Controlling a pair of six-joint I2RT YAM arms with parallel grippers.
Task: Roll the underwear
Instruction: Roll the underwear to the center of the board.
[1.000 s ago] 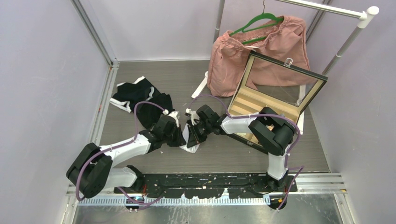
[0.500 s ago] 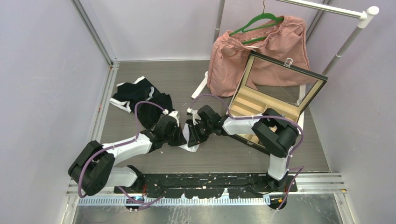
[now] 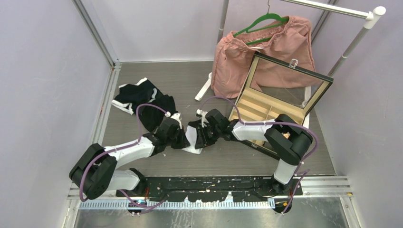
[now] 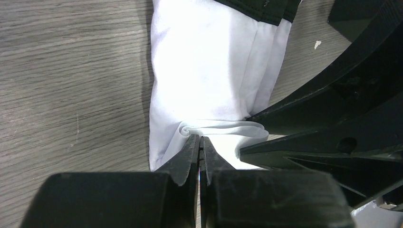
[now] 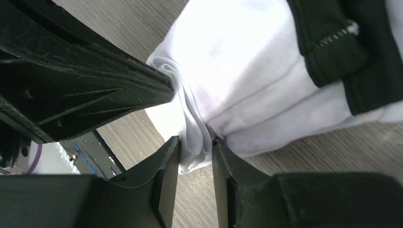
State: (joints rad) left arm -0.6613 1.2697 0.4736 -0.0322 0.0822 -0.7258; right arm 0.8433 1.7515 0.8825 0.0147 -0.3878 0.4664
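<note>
A folded white underwear [image 3: 192,140] with a black band lies on the table between both arms. In the left wrist view its white cloth [image 4: 209,71] ends in a curled edge at my left gripper [image 4: 199,138], which is shut and pinches that curl. My left gripper [image 3: 185,138] meets my right gripper [image 3: 198,137] at the same end of the garment. In the right wrist view my right gripper [image 5: 196,142] stands open, with a hanging fold of the underwear [image 5: 247,61] loose between its fingers. More black and white underwear [image 3: 142,99] lies in a pile at the back left.
A large pink garment [image 3: 266,52] on a green hanger [image 3: 261,21] hangs from a white rack at the back right. An open black box [image 3: 285,95] with wooden compartments stands in front of it, just behind and partly under my right arm. Purple walls close in both sides.
My right gripper has opened, loosening its hold on the white fold, and its arm has shifted slightly right. My left gripper has stayed shut in the same place.
</note>
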